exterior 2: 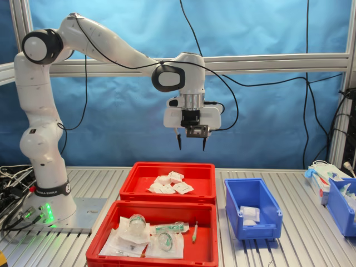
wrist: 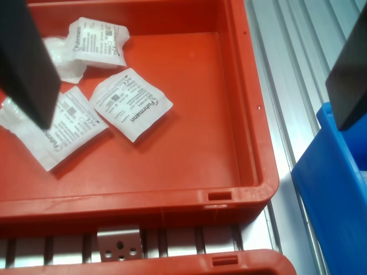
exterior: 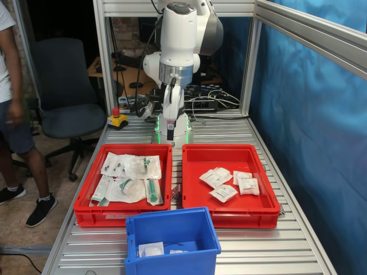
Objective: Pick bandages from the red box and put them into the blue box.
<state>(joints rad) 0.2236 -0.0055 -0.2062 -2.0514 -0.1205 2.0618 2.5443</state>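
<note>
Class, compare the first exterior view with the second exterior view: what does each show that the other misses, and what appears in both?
Only the first exterior view shows the office chair, a standing person and a red stop button. Only the second exterior view shows another blue bin at the second exterior view's right. Both show the bandages, the blue box and the pouch tray.

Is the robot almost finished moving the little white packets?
Not yet. The blue box already has a couple of white packets in it, so some look done. The hand is open and empty, up above the red box. About four bandages lie in that red box and have yet to go over. The other red tray, with the green-printed pouches, isn't part of the job.
</note>
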